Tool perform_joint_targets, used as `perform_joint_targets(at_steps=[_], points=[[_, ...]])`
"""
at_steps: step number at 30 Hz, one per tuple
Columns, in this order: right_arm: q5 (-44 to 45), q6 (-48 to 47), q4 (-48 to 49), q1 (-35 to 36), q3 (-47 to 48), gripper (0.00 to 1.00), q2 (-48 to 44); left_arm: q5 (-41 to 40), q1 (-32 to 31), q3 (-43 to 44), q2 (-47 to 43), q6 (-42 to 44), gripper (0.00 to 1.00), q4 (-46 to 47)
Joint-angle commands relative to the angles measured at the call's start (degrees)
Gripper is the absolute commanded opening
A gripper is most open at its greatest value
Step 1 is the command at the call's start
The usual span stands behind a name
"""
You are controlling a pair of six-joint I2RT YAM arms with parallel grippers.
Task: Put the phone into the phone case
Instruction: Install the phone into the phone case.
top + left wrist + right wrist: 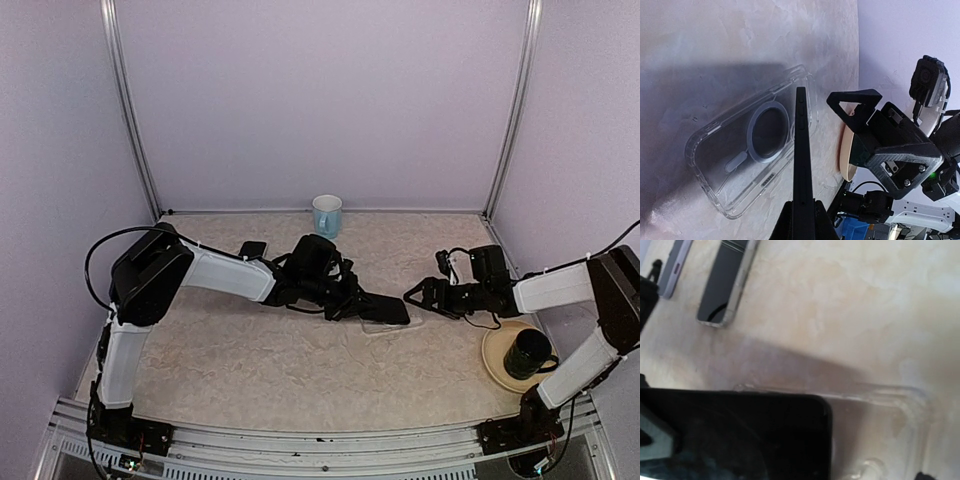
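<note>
- The left tool (347,300) is clenched on one end of the phone (801,150) and holds it above the middle of the desk (250,350).
- The clear case (715,160) lies flat on the desk, directly under the phone. In the left wrist view the phone appears edge-on, over one long side of the case. Whether they already touch, I cannot tell.
- The right tool (412,296) has its fingers spread and grasps nothing. It waits just beside the free end of the phone.
- I judge the step in hand to be seating the phone in the case. One corner of the free end should go under the case lip first, and then the rest can be laid down flat.
- The case looks light and smooth, so it will probably slide when pushed. The right tool could press on its rim, or block its far end, while the left one lowers the phone.
- The phone must be square to the case walls before any pressing, otherwise a corner may ride on the lip.
- The mug (327,214) and the plate (497,365) with the dark cup (528,350) stand well apart and should not disturb the move.
</note>
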Motion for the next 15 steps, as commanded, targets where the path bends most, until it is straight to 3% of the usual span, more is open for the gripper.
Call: perform_joint_targets(at_steps=[1,15], points=[[-0.04,-0.35,1.88,-0.88,0.03,0.99,2.42,2.17,0.21,2.4,0.67,-1.35,0.0,5.13],[-1.94,-0.31,3.66,-0.83,0.45,1.0,5.67,3.92,0.01,3.7,2.96,-2.32,0.0,5.65]])
